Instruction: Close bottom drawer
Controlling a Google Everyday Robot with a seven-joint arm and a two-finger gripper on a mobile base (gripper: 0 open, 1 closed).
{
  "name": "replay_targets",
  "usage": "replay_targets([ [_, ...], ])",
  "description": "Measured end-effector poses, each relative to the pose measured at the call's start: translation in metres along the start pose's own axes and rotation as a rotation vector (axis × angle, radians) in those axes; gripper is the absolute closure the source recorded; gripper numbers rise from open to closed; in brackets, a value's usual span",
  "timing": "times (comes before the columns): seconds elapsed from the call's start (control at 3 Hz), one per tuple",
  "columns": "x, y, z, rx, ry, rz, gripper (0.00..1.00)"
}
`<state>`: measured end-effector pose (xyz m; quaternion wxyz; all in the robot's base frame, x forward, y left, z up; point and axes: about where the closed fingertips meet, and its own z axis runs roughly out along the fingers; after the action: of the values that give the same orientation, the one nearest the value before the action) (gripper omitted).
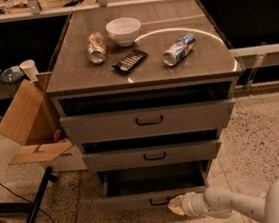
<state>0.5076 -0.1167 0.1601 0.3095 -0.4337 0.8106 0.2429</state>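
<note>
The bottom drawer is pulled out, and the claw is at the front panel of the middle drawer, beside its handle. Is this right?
Not quite. The camera view shows the claw at the front panel of the bottom drawer, beside its handle, not at the middle drawer. The bottom drawer is indeed pulled out.

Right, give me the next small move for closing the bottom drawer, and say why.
Probably push straight in toward the cabinet. The bottom drawer stands pulled out, its inside showing below the middle drawer, and the gripper sits low, close to its front panel beside the handle, so a short forward press should slide it shut.
</note>
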Motion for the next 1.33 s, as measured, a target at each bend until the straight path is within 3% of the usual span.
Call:
replay_targets([
  [0.33, -0.014, -0.008, 0.009, 0.014, -0.012, 0.001, 1.0],
  [1.33, -0.02, -0.018, 0.018, 0.034, -0.021, 0.002, 1.0],
])
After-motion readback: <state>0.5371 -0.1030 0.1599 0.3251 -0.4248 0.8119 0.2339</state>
